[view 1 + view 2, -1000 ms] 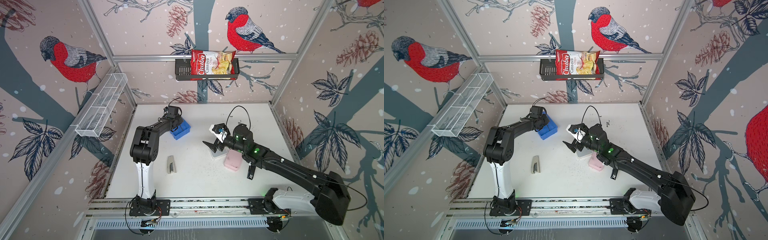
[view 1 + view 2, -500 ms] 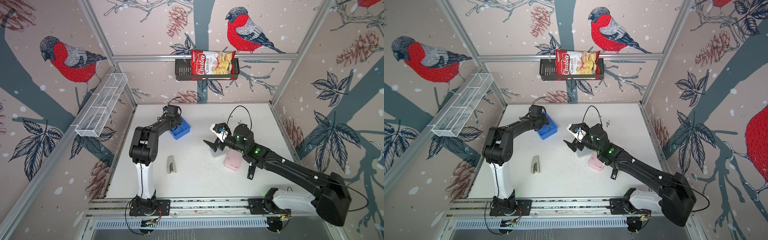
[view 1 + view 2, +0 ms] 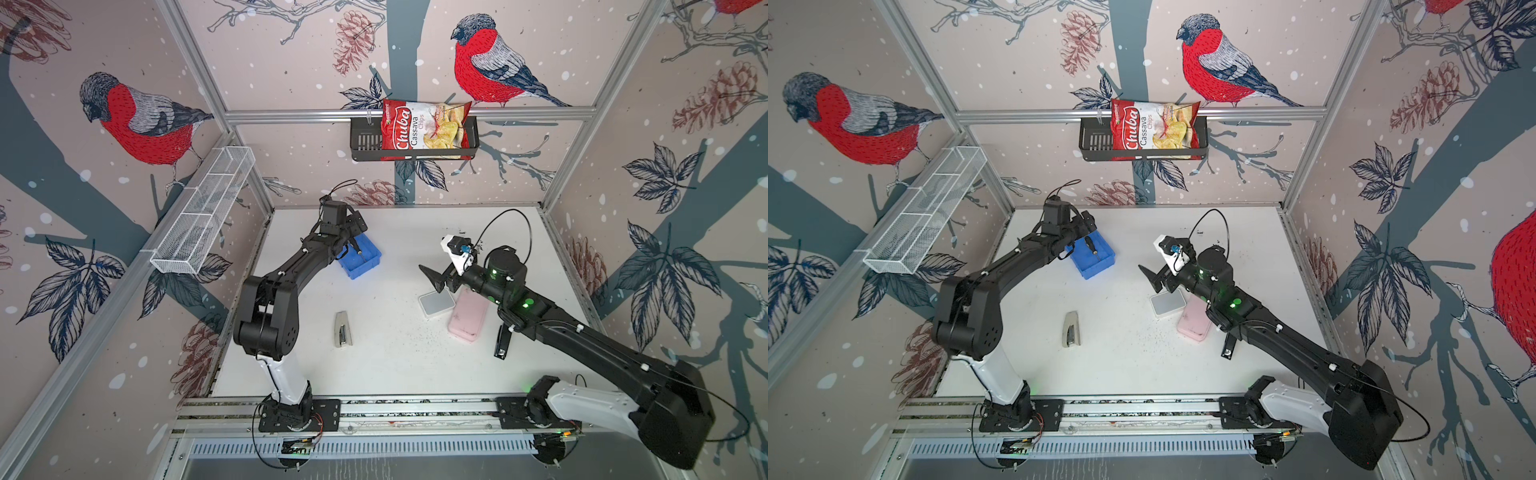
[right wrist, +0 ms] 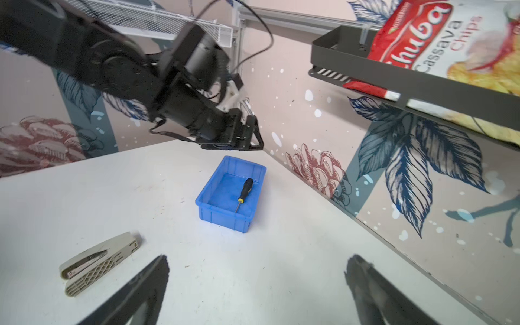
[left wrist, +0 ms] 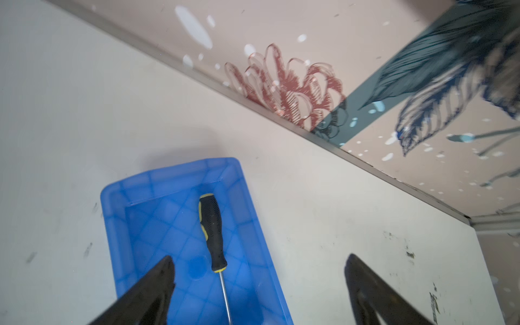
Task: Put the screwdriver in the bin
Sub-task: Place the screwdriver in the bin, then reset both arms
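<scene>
The screwdriver (image 5: 212, 233), black handle with yellow patches and a thin shaft, lies flat on the floor of the blue bin (image 5: 112, 225). In both top views the screwdriver (image 3: 358, 251) (image 3: 1091, 245) is in the bin (image 3: 353, 270) (image 3: 1096, 268) near the table's back left. My left gripper (image 5: 259, 261) (image 3: 354, 229) hovers just above the bin's back end, open and holding nothing. The right wrist view shows the screwdriver (image 4: 245, 191) in the bin (image 4: 222, 219), free under the left gripper (image 4: 243, 138). At mid-table my right gripper (image 4: 257, 261) (image 3: 434, 277) is open and empty.
A beige-grey stapler (image 3: 343, 329) lies at front left. A white box (image 3: 436, 304), a pink case (image 3: 467, 316) and a black stapler (image 3: 502, 343) sit under the right arm. A black basket (image 3: 365, 141) with a chips bag and a white wire basket (image 3: 203, 212) hang on the walls.
The left gripper went from shut to wide open over the bin and let go of the screwdriver, which now lies inside. The right arm has barely moved.
</scene>
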Action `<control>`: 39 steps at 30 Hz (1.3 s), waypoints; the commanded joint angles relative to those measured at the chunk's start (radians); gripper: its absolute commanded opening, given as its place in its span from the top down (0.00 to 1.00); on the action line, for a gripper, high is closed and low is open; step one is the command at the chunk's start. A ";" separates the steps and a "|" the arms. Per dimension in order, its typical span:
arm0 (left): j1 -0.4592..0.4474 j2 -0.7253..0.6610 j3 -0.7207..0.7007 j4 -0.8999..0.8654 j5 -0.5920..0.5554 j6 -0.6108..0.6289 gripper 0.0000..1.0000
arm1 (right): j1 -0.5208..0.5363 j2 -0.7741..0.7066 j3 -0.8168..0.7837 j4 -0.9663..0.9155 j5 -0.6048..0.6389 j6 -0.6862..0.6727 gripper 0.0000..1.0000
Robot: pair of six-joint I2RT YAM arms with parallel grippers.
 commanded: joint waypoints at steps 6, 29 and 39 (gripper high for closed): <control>-0.004 -0.240 -0.246 0.302 0.048 0.321 0.01 | -0.185 -0.093 -0.103 0.146 0.020 0.135 0.01; 0.028 -0.583 -1.009 0.875 -0.244 0.584 0.02 | -0.721 -0.092 -0.524 0.470 0.218 0.244 0.01; 0.099 -0.417 -1.167 1.295 -0.198 0.625 0.02 | -0.722 0.146 -0.590 0.786 0.193 0.309 0.01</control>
